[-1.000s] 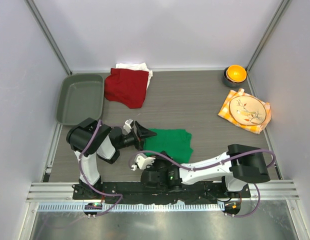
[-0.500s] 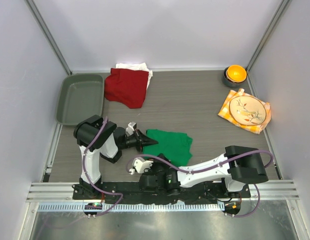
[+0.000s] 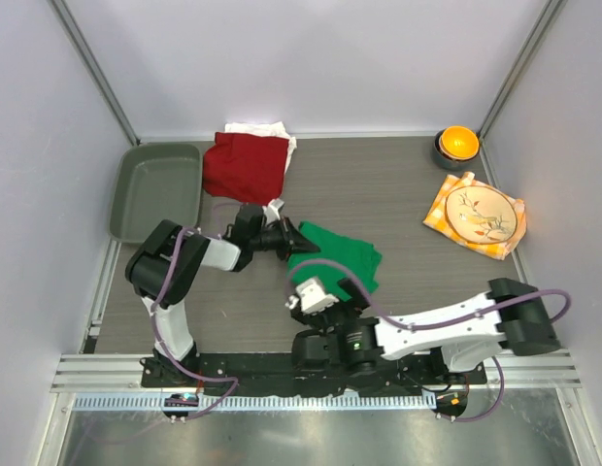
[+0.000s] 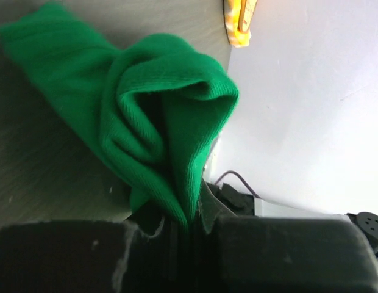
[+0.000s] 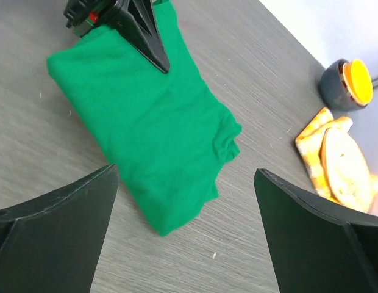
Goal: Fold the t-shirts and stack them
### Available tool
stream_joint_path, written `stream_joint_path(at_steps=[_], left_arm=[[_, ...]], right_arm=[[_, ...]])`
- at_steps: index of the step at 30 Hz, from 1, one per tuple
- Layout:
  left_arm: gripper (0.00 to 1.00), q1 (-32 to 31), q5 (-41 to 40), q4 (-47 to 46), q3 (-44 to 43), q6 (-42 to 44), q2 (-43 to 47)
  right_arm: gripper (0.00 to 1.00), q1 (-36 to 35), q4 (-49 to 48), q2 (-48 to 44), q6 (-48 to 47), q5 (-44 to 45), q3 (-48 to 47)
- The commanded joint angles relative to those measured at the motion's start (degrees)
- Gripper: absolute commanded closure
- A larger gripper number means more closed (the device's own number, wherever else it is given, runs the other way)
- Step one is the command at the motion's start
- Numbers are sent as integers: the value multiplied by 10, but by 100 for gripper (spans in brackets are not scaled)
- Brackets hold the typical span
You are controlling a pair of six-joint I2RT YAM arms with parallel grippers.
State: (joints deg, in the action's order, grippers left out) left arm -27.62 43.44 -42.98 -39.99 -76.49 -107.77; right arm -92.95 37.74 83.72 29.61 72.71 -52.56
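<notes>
Three t-shirts are on the counter (image 3: 408,194). The green t-shirt (image 3: 342,258) lies folded near the middle, just ahead of your arms. The dark red t-shirt (image 3: 245,167) sits at the far edge, just beside the grey tray (image 3: 155,189), and it lies over the white t-shirt (image 3: 254,128), of which only a far strip shows.

Your left gripper (image 3: 297,239) has its jaws closed on the green t-shirt's left edge; the left wrist view shows a bunched fold of green cloth pinched between them. Your right gripper (image 3: 314,291) hangs over the shirt's near side with its jaws spread wide, holding nothing. Its fingers (image 5: 55,232) stand either side of the shirt's near corner in the right wrist view and touch no cloth.

At the far right, a plate (image 3: 484,216) rests on an orange-yellow checked napkin (image 3: 439,216), with a dark bowl (image 3: 456,144), orange inside, just behind it.
</notes>
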Motion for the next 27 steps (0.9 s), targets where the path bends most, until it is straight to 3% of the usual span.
stream_joint_path(at_steps=[1,4,7,13,19,22,27], left_arm=[[100,21,-31,297,-123,178,42],[100,49,-34,288,-151,168,30],[100,70,-43,366,-215,196,5],[100,85,-66,590,-449,314,-83],[100,92,-81,774,-737,405,-209],[100,101,-84,841,-842,437,-260],[100,128,-68,882,-930,463,-296]], right_arm=[[1,-3,101,-91,229,63,12],[1,1,118,-123,293,43,20],[1,0,111,-157,314,28,32],[0,1,-8,-219,266,-11,90],[0,5,-35,-217,267,-15,113],[0,9,-49,-217,271,-26,126],[0,15,-80,-229,265,-40,148]])
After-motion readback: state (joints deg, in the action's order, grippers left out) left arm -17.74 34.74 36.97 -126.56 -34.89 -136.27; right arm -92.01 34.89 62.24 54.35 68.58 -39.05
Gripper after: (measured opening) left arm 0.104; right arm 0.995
